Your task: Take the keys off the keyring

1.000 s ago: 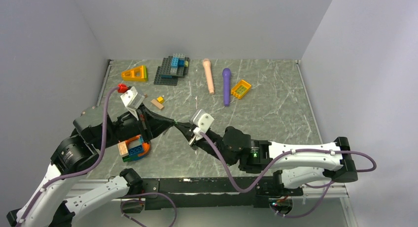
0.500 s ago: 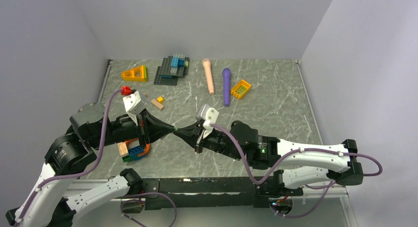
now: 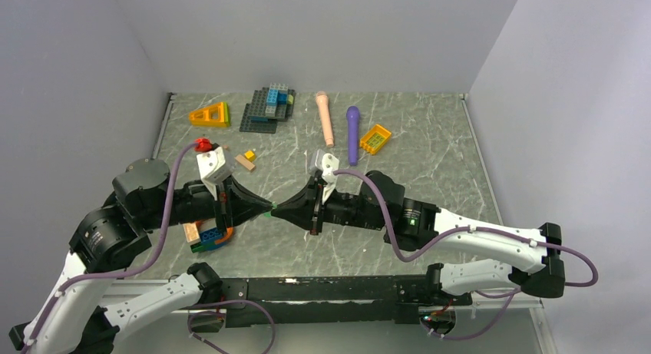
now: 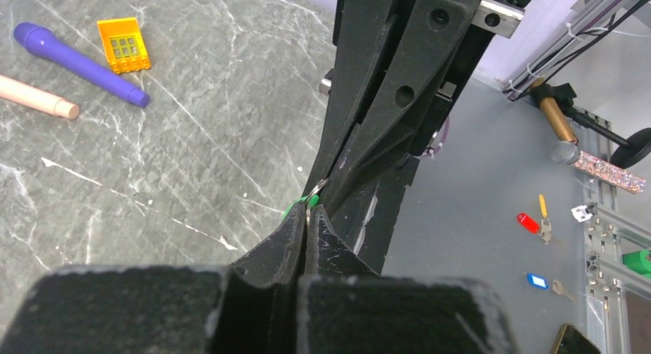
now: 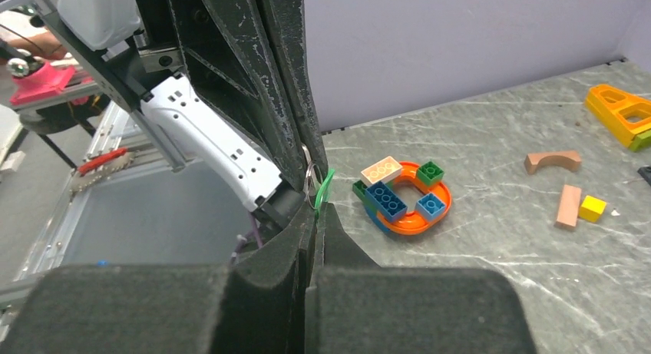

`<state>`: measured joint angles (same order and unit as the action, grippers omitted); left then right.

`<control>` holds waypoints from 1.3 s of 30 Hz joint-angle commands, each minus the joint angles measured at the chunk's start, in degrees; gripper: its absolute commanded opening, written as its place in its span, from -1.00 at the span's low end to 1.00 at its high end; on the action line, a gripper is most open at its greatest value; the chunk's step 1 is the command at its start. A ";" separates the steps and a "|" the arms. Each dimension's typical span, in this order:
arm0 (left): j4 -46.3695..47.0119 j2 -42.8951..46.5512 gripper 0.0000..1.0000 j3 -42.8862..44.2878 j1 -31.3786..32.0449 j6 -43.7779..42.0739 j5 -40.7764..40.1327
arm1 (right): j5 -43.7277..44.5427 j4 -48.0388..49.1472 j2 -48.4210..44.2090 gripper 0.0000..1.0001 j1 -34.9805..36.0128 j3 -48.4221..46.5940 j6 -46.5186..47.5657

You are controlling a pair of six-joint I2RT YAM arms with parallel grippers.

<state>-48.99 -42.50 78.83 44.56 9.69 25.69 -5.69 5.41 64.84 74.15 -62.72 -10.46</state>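
My two grippers meet tip to tip above the near middle of the table. My left gripper (image 3: 268, 206) is shut on the thin metal keyring (image 5: 309, 173), which shows as a silver sliver at its tips (image 4: 308, 210). My right gripper (image 3: 279, 210) is shut on the green-capped key (image 5: 324, 186), whose green edge runs into its jaws (image 5: 315, 208). The green also shows beside the left fingertips in the left wrist view (image 4: 294, 209). The key's blade and most of the ring are hidden between the fingers.
An orange ring with toy bricks (image 3: 209, 235) lies under the left arm. Further back lie small wooden blocks (image 3: 246, 160), an orange wedge (image 3: 210, 114), a brick plate (image 3: 269, 108), a pink microphone (image 3: 325, 117), a purple one (image 3: 352, 133) and a yellow window piece (image 3: 375, 138).
The right arm has turned its gripper, so both grippers now lie almost in one line. Both grippers stayed shut at the same meeting point.
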 commanded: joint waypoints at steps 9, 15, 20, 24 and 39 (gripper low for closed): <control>-5.48 -1.62 -1.00 1.96 0.22 -1.63 -6.59 | -1.66 -0.28 -4.06 -1.00 -1.82 0.29 -3.38; -5.73 -3.01 -1.00 1.31 0.19 -1.05 -7.63 | -0.77 -2.67 -2.89 -1.00 -1.84 -0.72 -4.03; -5.44 -3.03 -1.00 0.80 0.18 -0.98 -6.84 | -1.26 -4.05 -1.77 -0.24 -1.86 -1.52 -4.05; -6.66 -3.28 -1.00 1.27 0.19 -1.61 -6.33 | -0.50 -6.83 -1.76 0.41 -1.84 -2.80 -3.72; -6.66 -4.17 -1.00 -0.07 0.23 -1.46 -3.18 | 3.53 -10.60 1.35 0.37 -2.00 -9.11 -1.54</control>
<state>-56.77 -46.48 78.94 44.82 8.32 21.17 -3.88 -5.15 64.45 72.18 -68.38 -12.93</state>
